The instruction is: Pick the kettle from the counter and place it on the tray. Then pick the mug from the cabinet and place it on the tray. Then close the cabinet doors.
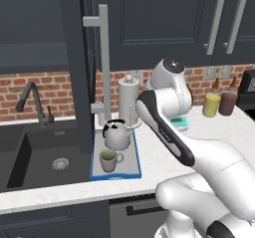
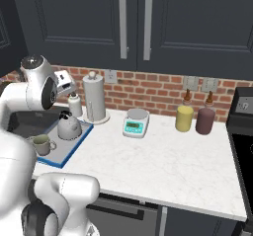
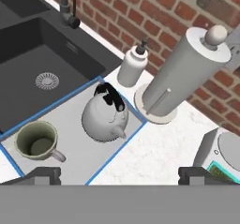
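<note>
Kettle (image 3: 105,117) and mug (image 3: 37,141) both sitting on the tray (image 3: 72,115), lower left of the hand view. Gripper (image 3: 120,176) fingers wide apart, holding nothing. Open cabinet door (image 1: 74,58) up high, upper left in the left base view, bar handle (image 1: 104,58) standing straight up, well above the gripper.

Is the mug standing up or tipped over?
Standing up. The mug sits upright on the tray beside the kettle, its round mouth facing up and its pale inside looks empty.
</note>
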Motion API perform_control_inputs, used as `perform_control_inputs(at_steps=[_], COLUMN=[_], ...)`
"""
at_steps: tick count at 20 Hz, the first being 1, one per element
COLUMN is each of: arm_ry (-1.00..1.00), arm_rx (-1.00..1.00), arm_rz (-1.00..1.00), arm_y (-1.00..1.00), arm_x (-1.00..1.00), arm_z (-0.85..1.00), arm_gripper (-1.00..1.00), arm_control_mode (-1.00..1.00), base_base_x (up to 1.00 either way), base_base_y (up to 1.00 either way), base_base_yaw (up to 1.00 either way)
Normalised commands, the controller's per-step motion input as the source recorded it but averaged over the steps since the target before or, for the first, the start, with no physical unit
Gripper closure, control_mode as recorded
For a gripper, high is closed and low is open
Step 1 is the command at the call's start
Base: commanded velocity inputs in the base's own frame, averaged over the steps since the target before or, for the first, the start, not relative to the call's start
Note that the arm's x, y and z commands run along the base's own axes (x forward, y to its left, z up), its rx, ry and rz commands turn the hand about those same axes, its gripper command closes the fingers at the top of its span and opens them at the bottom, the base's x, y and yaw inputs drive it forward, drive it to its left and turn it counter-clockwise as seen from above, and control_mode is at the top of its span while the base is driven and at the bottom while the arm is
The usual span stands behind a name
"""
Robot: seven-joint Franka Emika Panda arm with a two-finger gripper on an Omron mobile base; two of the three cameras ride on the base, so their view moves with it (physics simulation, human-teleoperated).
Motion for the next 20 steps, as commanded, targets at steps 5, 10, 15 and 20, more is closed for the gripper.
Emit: perform_control_inputs(at_steps=[5,10,15,20], arm_ry=[-0.11,-0.08,-0.03,0.03], arm_rx=[0.13,0.10,0.01,0.00], arm_rz=[-0.06,-0.09,-0.14,-0.04], arm_y=[-0.41,-0.22,-0.05,-0.01], arm_x=[-0.76,-0.59,-0.35,-0.17], arm_z=[0.36,0.43,0.21,-0.16], arm_gripper=[-1.00,-1.00,-1.00,-1.00], arm_control_mode=[-1.00,-1.00,-1.00,-1.00], base_base_x=[0.00,0.00,0.00,0.00], base_base_y=[0.00,0.00,0.00,0.00], base_base_yaw=[0.00,0.00,0.00,0.00])
